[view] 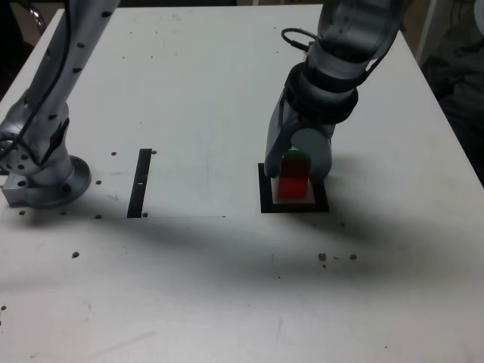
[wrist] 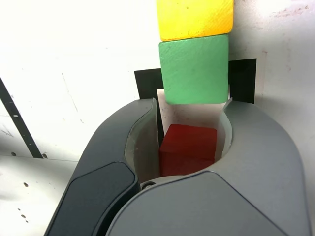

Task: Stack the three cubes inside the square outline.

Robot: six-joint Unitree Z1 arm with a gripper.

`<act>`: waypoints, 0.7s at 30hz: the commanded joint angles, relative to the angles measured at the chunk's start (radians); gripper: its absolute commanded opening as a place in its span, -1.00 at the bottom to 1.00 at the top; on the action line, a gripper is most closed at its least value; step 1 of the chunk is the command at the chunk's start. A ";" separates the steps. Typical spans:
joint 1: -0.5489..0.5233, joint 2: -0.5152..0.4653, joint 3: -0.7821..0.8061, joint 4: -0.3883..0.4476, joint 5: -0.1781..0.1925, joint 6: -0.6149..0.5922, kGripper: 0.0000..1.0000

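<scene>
Grey robot gripper [wrist: 189,115] is clamped on the small red wooden cube [wrist: 187,147], green cube [wrist: 195,69] and yellow cube [wrist: 195,18] lined up beyond it, probably over the black square outline [wrist: 147,82]

A white table [view: 212,91] was seen to fill nearly the whole exterior view, its surface scuffed and dotted with small dark specks [view: 336,258]. A straight black strip [view: 140,182] was noted on the tabletop toward the exterior view's left. A broad soft shadow [view: 227,234] was cast across the near half of the surface, the far half being more brightly lit. Beyond the table's edges only dark, indistinct surroundings [view: 457,83] were made out; no walls, floor or windows could be told.
</scene>
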 commanded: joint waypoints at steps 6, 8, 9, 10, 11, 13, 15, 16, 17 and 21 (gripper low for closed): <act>0.009 0.007 0.028 -0.026 -0.005 0.002 0.00; 0.013 0.007 0.035 -0.031 -0.007 0.005 0.44; 0.014 0.007 0.038 -0.034 -0.009 0.006 0.65; 0.015 0.007 0.041 -0.036 -0.010 0.007 0.81; 0.015 0.007 0.043 -0.037 -0.011 0.007 0.92; 0.016 0.006 0.044 -0.039 -0.011 0.008 0.98; 0.016 0.004 0.044 -0.039 -0.011 0.008 0.99; 0.016 0.003 0.044 -0.039 -0.011 0.008 0.99; 0.016 0.002 0.044 -0.039 -0.011 0.008 0.99; 0.016 -0.017 0.042 -0.032 -0.003 0.008 0.99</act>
